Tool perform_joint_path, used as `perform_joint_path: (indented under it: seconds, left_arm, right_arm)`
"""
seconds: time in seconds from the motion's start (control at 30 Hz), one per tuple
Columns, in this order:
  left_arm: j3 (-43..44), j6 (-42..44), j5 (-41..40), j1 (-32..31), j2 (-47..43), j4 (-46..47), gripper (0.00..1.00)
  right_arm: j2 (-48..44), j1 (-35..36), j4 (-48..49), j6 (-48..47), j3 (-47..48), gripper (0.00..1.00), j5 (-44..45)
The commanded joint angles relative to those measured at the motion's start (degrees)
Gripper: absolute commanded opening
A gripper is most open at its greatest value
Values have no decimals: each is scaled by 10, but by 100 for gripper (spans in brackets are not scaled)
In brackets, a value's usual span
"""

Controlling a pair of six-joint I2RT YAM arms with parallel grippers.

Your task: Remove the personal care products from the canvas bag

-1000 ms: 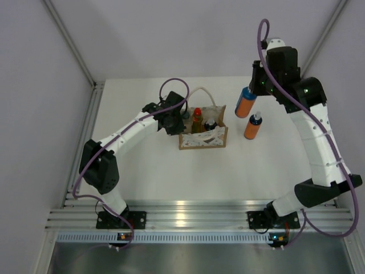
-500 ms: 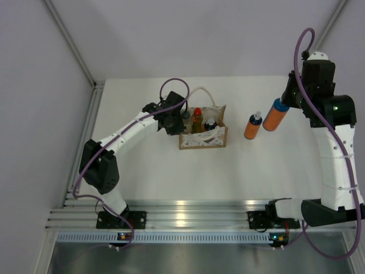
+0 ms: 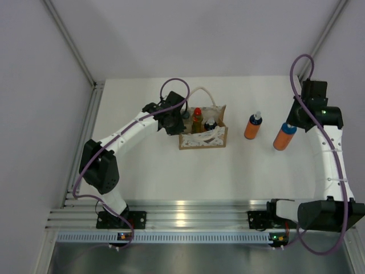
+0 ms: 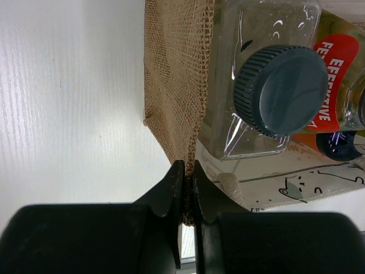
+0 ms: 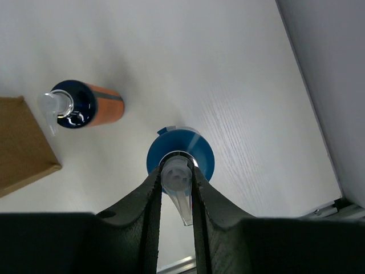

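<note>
From above: bag (image 3: 203, 138) standing on the table (image 3: 142, 165) with a red-capped bottle (image 3: 197, 119) and a clear bottle (image 3: 210, 124) inside, left gripper (image 3: 181, 118) at its left rim, one orange bottle (image 3: 252, 127) upright to its right, and right gripper (image 3: 290, 128) farther right holding a second orange bottle (image 3: 282, 138), tilted. Left wrist: jaws pinched almost closed on the bag's woven edge, clear bottle's dark cap just beyond. Right wrist: jaws clamped on the pump head of the blue-capped second orange bottle, the other one standing apart at left, near the bag's corner.

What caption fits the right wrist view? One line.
Right gripper clamps a blue-capped bottle by its pump; an orange bottle stands nearby.
</note>
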Motion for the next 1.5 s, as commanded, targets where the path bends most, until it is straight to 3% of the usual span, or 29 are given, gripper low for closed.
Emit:
perform_joint_path:
  seconds: [0.0, 0.37, 0.57, 0.6, 0.63, 0.7, 0.73, 0.77, 1.03, 1.2, 1.47]
  left_arm:
    - [-3, 7, 16, -3, -9, -16, 0]
    - [2, 3, 16, -3, -11, -16, 0]
    - [3, 6, 17, -3, -12, -16, 0]
    - [3, 5, 17, -3, -11, -17, 0]
    - [3, 5, 19, -3, -10, -16, 0]
    - [5, 5, 22, -3, -8, -16, 0]
    - [6, 5, 23, -3, -8, -16, 0]
    - [6, 5, 24, -3, -7, -17, 0]
    - [3, 10, 22, -3, -21, -17, 0]
    - [3, 11, 16, -3, -29, -17, 0]
    - [8, 11, 14, -3, -29, -17, 2]
  right_arm:
    - [-27, -15, 120, -3, -18, 0, -10]
    - [-18, -23, 210, 1, -156, 0, -24]
    - [-15, -23, 225, -4, -186, 3, -49]
    - [-15, -23, 224, 0, -188, 10, -50]
    - [-17, -23, 224, 1, -192, 32, -53]
    - [-22, -23, 221, 4, -193, 50, -53]
    - [-29, -23, 220, 6, -188, 64, -54]
    - [-31, -23, 218, 6, -185, 67, -54]
    - [-30, 15, 166, 6, -76, 64, -80]
    - [-16, 118, 166, 15, -36, 63, -127]
    - [97, 317, 165, 92, 54, 57, -60]
